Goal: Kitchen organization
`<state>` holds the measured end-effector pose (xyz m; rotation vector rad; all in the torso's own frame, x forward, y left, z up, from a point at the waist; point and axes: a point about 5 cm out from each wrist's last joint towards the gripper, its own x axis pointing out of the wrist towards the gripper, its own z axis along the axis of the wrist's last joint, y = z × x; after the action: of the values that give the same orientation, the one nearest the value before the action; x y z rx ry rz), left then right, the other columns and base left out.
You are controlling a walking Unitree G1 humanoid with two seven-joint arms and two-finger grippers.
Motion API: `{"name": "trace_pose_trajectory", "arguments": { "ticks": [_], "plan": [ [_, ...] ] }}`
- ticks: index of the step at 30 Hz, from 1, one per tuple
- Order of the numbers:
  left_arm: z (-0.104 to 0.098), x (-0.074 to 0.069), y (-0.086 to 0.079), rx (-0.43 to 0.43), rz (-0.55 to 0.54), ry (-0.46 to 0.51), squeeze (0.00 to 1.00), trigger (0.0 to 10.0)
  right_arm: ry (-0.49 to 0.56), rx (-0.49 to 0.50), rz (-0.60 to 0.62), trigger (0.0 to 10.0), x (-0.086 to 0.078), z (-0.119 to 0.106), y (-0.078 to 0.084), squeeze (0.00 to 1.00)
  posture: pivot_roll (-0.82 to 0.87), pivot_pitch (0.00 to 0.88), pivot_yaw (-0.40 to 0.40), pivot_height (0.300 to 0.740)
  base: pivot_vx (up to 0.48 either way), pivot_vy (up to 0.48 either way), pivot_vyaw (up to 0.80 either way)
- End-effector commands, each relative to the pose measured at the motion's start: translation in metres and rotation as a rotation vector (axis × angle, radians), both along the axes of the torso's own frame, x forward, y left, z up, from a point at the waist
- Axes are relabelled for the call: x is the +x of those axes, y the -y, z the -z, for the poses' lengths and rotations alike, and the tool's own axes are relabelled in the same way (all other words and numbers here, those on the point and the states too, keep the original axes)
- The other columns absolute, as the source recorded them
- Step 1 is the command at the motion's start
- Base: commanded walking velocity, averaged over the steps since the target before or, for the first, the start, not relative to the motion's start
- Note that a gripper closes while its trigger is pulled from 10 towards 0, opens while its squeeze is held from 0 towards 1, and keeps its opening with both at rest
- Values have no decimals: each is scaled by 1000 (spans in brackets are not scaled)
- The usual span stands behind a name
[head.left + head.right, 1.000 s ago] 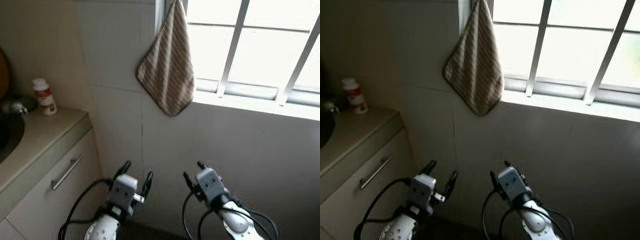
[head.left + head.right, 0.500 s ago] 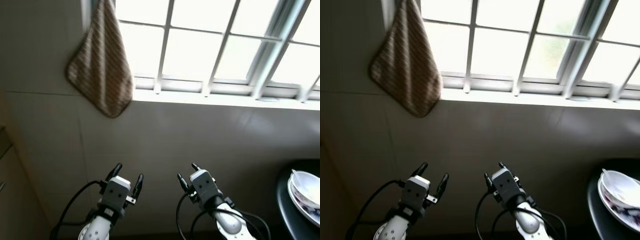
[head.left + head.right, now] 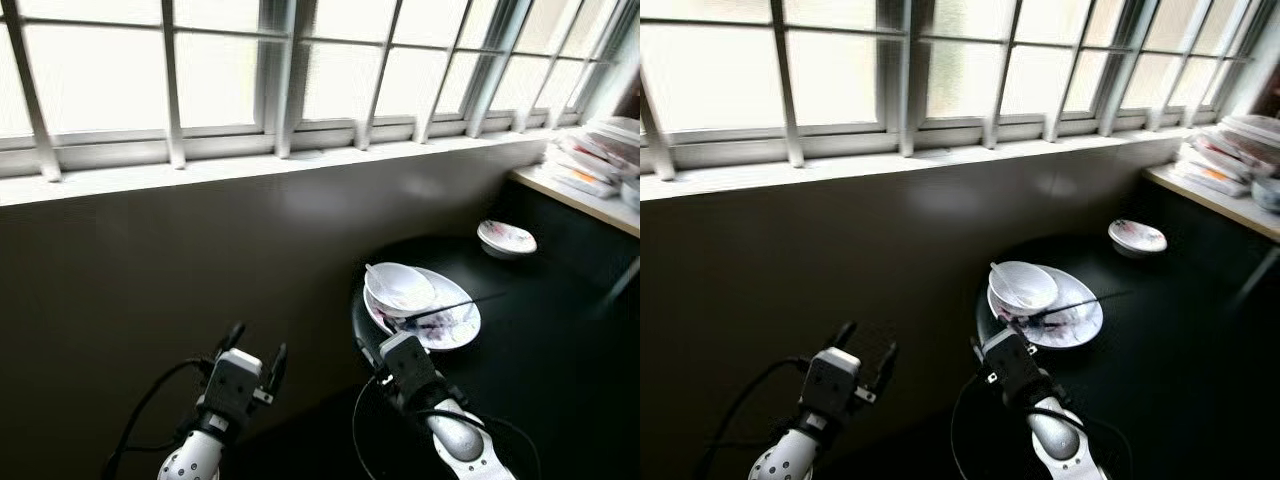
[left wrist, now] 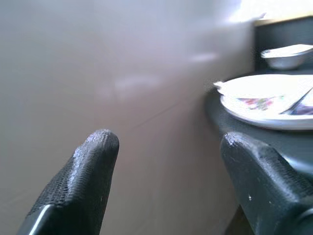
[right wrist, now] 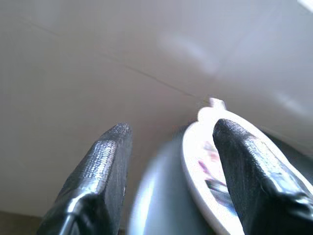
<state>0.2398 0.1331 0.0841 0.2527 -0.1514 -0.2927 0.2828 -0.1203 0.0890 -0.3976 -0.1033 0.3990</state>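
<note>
Ahead, a long barred window [image 3: 250, 70] runs above a round black table [image 3: 540, 390] bearing a large plate [image 3: 450, 318], with a white bowl [image 3: 398, 287] on it and a smaller bowl [image 3: 507, 238] well apart. Both grippers, left [image 3: 254, 349] and right [image 5: 168, 166], hover low with fingers spread, holding nothing, the right just beside the plate's near rim.

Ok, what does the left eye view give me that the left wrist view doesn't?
Left eye view: the window, the stack on the ledge, a bowl with a spoon on the plate, the left gripper and right gripper. Left wrist view: the left fingers close up, apart, facing the wall. Both: the plate, the small bowl beyond, the dark table.
</note>
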Motion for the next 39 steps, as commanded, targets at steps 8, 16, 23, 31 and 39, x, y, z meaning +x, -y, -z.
{"name": "trace_pose_trajectory", "arguments": {
  "ticks": [8, 16, 23, 31, 39],
  "plan": [
    [1, 0, 8, -11, 18, 0, 0, 10000, 14, 1, 66, 10000, 8, -5, 12, 0, 50, 0, -69, 740, 0, 0, 0],
    [0, 1, 6, -20, -4, 6, 0, 10000, 1, 81, 120, 10000, 17, -10, 14, 0, 48, 0, -69, 740, 0, 0, 0],
    [0, 2, 5, -28, -13, 11, 0, 10000, 11, 94, 118, 10000, 19, -13, 10, 0, 49, 0, -67, 740, 74, 0, 0],
    [-2, 2, 5, -35, -20, 18, 0, 10000, 0, 124, 119, 10000, 22, -14, 8, 0, 53, 0, -71, 740, 369, 0, -300],
    [-3, 2, 5, -41, -19, 27, 0, 10000, 30, 99, 113, 10000, 23, -17, 8, 0, 53, 0, -71, 740, 274, 0, -300]
  ]
}}
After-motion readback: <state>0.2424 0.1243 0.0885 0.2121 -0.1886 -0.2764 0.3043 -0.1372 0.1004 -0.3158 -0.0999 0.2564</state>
